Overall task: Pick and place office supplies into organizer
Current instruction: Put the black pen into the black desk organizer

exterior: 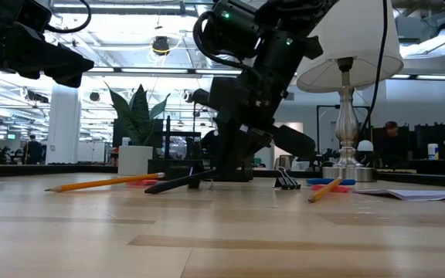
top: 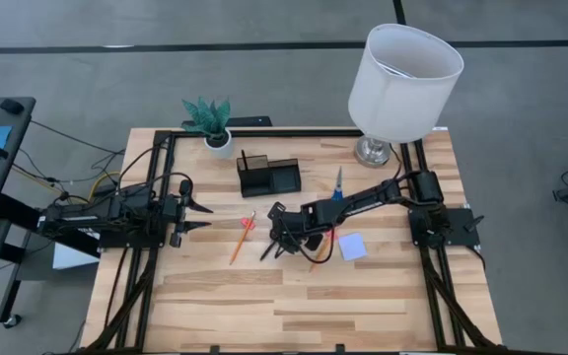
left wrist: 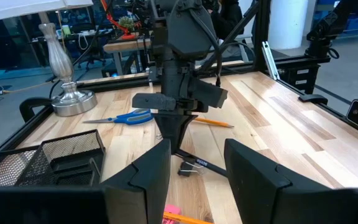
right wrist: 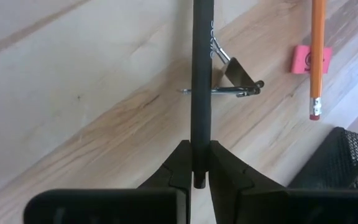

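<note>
A pale wood bench (top: 294, 296) with visible plank grain carries a black wire-mesh organizer (top: 269, 176). A black pen (right wrist: 201, 74) sits in the matte black right claw (right wrist: 196, 171). An orange pencil (right wrist: 317, 50) with a pink tip lies beside a pink eraser (right wrist: 307, 59). Blue-handled scissors (left wrist: 126, 117), a pale blue note pad (top: 352, 247), a white lampshade (top: 404, 81) and a green plant (top: 208, 116) in a white pot (top: 220, 144) complete the colours.

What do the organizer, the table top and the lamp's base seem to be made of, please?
The organizer looks like black wire mesh, with see-through gridded walls. The table top appears to be pale wood, showing joined planks and grain. The lamp base seems to be shiny silver metal, though it could be plated.
</note>
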